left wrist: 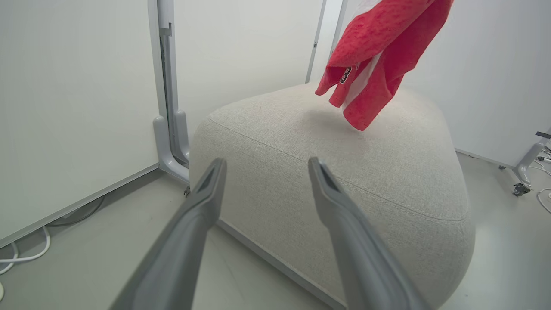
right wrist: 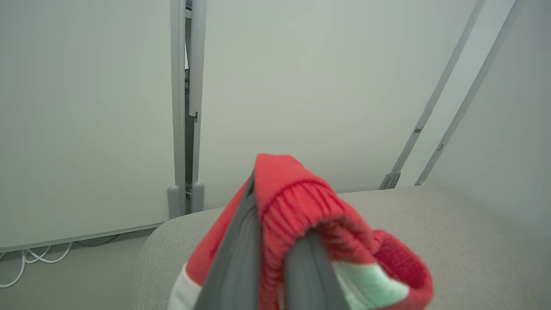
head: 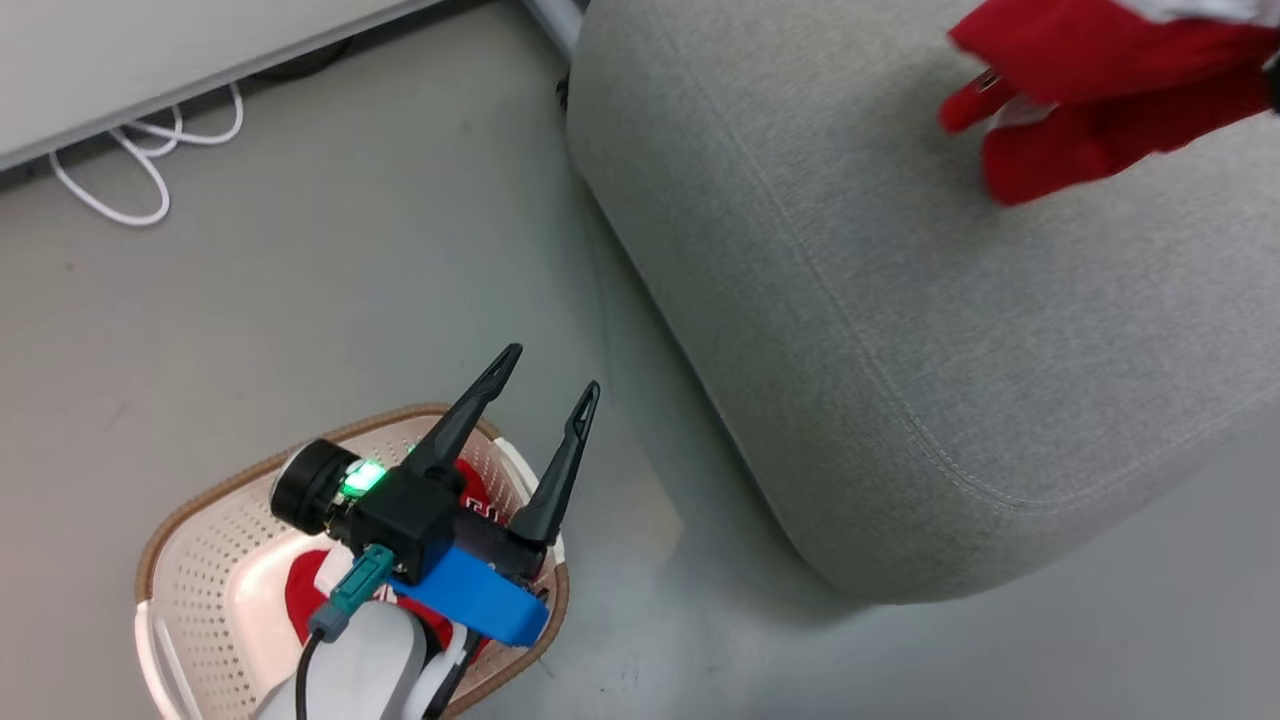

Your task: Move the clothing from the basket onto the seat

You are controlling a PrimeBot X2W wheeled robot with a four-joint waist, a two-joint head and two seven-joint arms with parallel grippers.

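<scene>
While right end effector (right wrist: 275, 224) pinches red sports garment (left wrist: 379, 56), fingers pressed together on ribbed red edge, rest of fabric dangles over top of grey seat (left wrist: 344, 172). Shadow on cushion right under it, can't tell if lowest corner touches. White stripe plus dark print near one hem.

Left end effector (head: 554, 370) spread wide, nothing between fingers, hovering over basket (head: 195, 575) on floor (head: 350, 250), near seat's rounded corner, not touching. Second red garment (head: 300, 600) lying inside basket, half hidden under left arm. White cable (head: 150, 150) looped by wall.
</scene>
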